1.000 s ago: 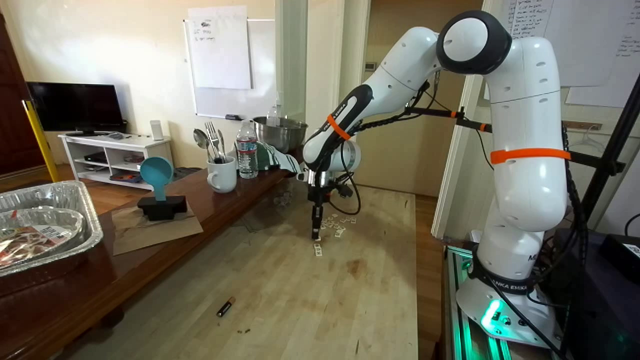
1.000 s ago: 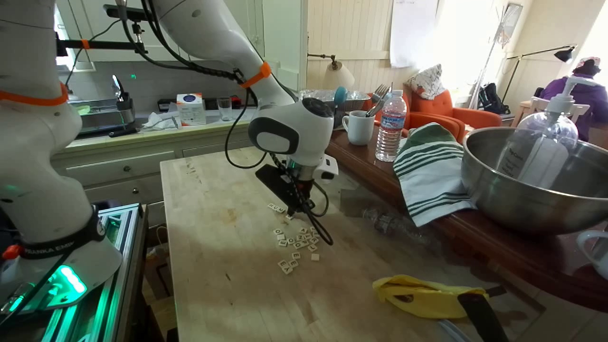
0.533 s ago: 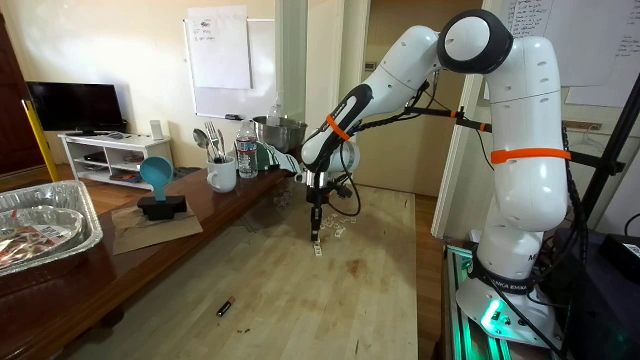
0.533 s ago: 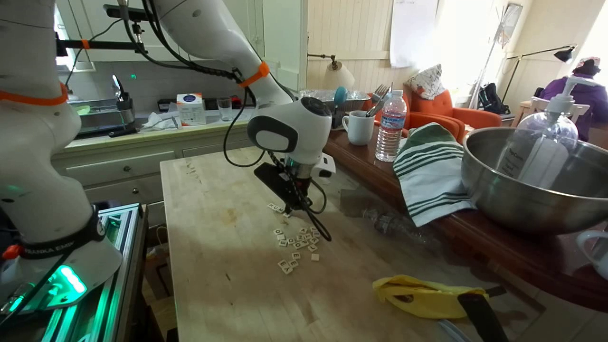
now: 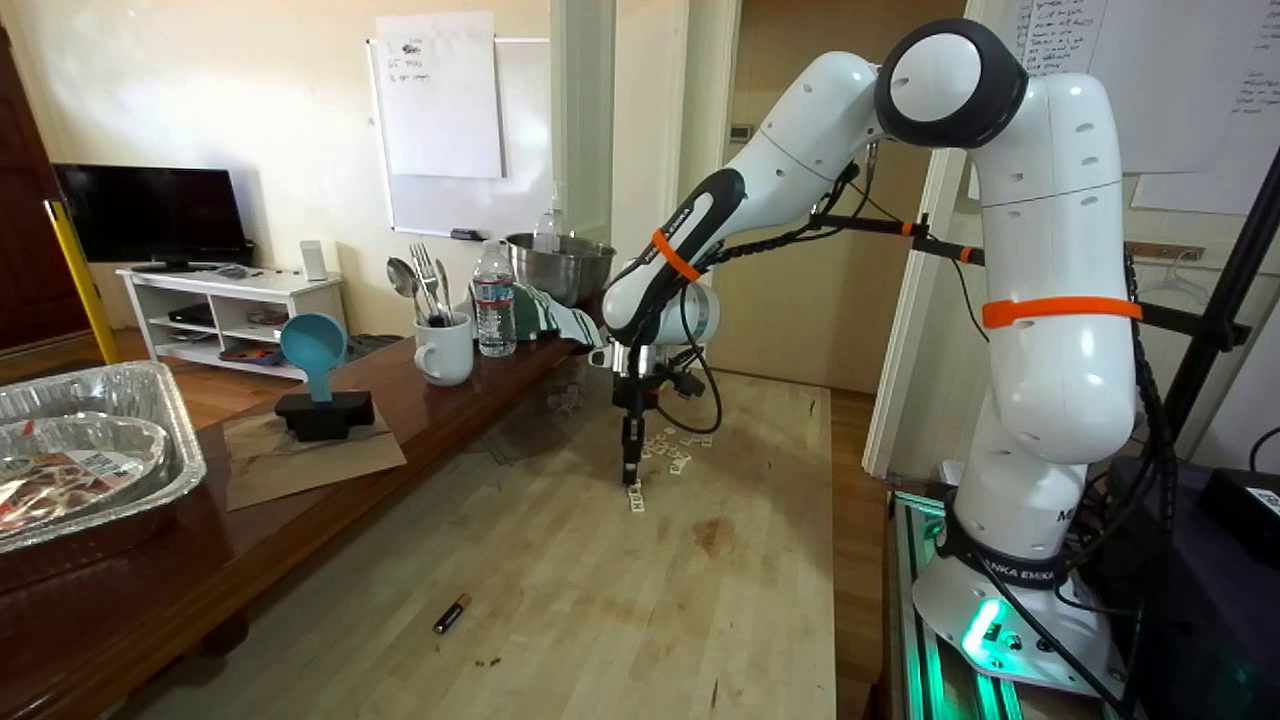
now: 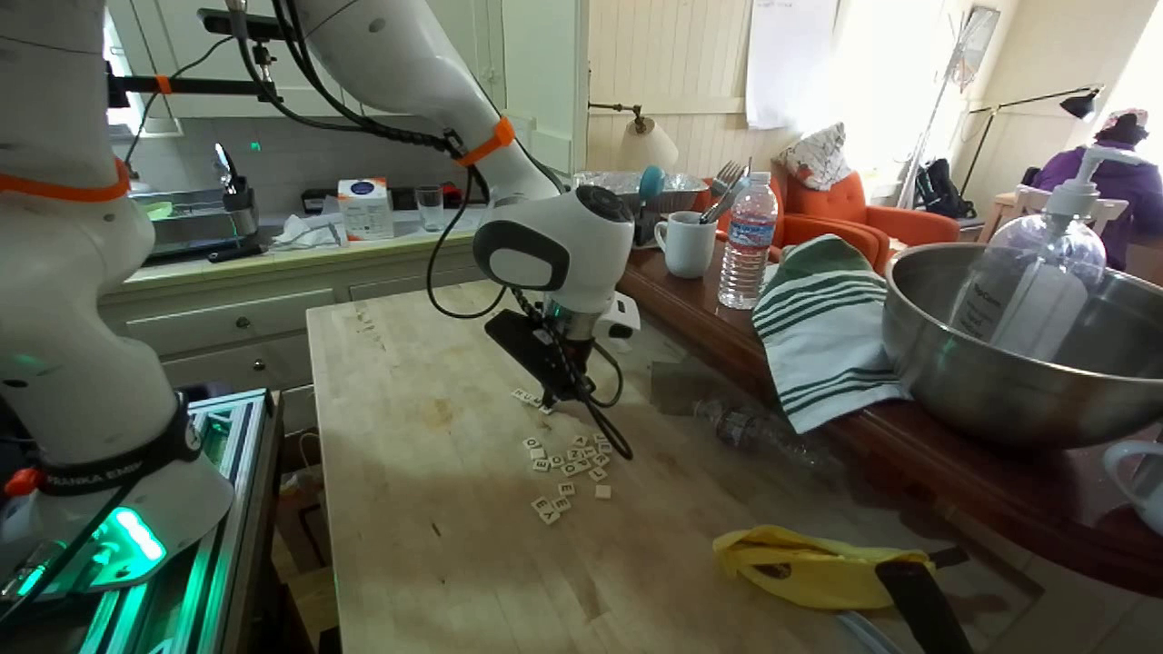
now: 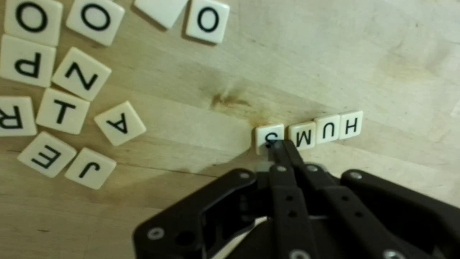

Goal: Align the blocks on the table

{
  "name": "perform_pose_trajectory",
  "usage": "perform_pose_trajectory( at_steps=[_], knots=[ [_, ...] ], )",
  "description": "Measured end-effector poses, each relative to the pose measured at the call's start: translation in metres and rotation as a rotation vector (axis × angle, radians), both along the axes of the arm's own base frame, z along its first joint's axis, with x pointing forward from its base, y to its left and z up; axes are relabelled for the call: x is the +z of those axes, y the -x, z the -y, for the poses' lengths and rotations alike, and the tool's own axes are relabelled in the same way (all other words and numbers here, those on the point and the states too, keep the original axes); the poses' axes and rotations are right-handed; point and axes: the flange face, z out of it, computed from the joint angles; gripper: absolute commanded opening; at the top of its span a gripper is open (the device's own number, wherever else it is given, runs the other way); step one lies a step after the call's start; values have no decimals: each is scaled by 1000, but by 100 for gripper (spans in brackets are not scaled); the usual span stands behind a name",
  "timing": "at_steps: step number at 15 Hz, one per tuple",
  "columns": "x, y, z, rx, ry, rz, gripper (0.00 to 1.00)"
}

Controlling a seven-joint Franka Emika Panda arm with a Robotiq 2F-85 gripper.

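1. So the S block sits right at the tips of the gripper, which cover one edge of it in the wrist view. Can't tell if they're pressing on it.
2. The gripper's clenched, btw: both fingers squeezed against each other, pointing down at the table.
3. Just beside the tips: M block, U block and H block, looking edge to edge. A slim gap shows between S and M.
4. What changed: a second ago, in both exterior views, the gripper and the block under it were a bit farther from that row. They've shifted toward it.
5. Loose blocks haven't budged in an exterior view; they're scattered on the gripper's opposite side from the row.
6. Way out from the gripper, past the row, there's a battery.
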Motion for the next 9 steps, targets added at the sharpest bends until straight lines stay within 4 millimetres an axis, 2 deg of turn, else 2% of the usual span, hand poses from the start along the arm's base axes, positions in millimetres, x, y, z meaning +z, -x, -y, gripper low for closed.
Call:
perform_pose_trajectory(
  at_steps=[9],
  knots=[
    [0,0,-2,4,-3,-5,0]
  ],
)
